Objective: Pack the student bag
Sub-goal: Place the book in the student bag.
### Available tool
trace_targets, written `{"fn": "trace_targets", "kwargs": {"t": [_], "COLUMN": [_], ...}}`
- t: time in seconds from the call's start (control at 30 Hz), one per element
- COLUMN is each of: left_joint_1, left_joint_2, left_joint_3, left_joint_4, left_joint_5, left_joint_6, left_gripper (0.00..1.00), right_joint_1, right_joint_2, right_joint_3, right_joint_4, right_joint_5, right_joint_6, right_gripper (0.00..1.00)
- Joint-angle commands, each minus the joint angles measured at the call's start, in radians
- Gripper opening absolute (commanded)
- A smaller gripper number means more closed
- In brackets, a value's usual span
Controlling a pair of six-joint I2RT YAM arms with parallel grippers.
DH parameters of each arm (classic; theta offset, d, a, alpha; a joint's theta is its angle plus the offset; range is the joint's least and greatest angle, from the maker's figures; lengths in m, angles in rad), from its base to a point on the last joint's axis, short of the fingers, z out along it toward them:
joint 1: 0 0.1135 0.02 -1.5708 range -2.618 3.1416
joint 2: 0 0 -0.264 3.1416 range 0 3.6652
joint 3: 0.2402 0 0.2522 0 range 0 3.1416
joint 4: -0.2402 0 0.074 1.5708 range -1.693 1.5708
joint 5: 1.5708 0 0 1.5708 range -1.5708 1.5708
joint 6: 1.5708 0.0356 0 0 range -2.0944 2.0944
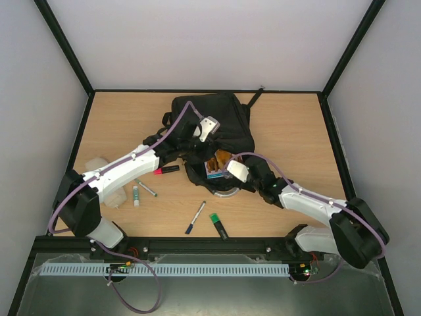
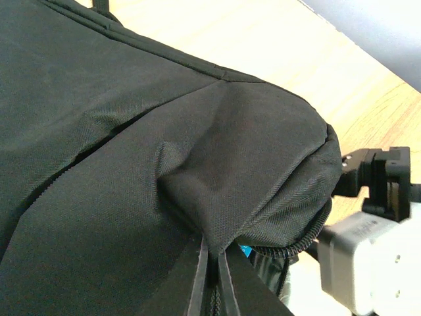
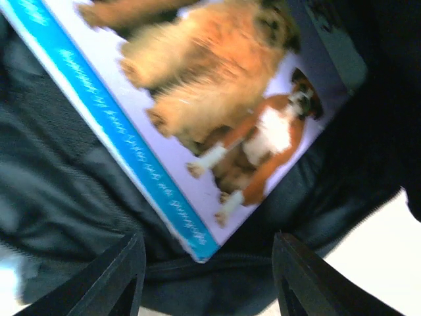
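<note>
Student bag (image 1: pixel 223 115) lying far-to-near, mouth facing near side, left gripper (image 2: pixel 212 250) pinching its fabric, right gripper (image 3: pixel 207 263) spread.

student bag (image 1: pixel 223 118) | large black soft fabric backpack | lay flat mid-desk (image 1: pixel 296 131), toward far edge | near-side mouth unzipped, gaping | top fabric bunched in a raised fold
</note>
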Motion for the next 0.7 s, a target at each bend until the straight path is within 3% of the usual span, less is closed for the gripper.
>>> {"fn": "trace_targets", "kwargs": {"t": [0.0,0.17,0.37,0.67], "left_joint_1": [0.002,0.003,0.005,0.006], "left_joint_2": [-0.069,-0.067,-0.055,-0.057], "left_joint_3": [0.001,0.003,0.003,0.001], "left_joint_4": [0.046,0.044,0.044,0.045], "left_joint_5": [0.026,0.026,0.027,0.032], "left_joint_6": [-0.005,-0.011,-0.014,-0.015], "left_gripper": [0.02,0.02,0.02,0.02], "right_joint_1": [0.009,0.009,0.010,0.015], "right_joint_2": [-0.086,-0.138,-0.045,0.137], "right_joint_3": [0.050,0.081,0.137,0.202], "right_joint_4": [-0.213,-0.291,-0.315,-0.269], "right_joint_5": [-0.227,-0.270,-0.313,-0.300], "right_joint_6": [-0.008,-0.026,-0.083,-0.117], "right_gripper": [0.53,0.40,0.12,0.08]}}
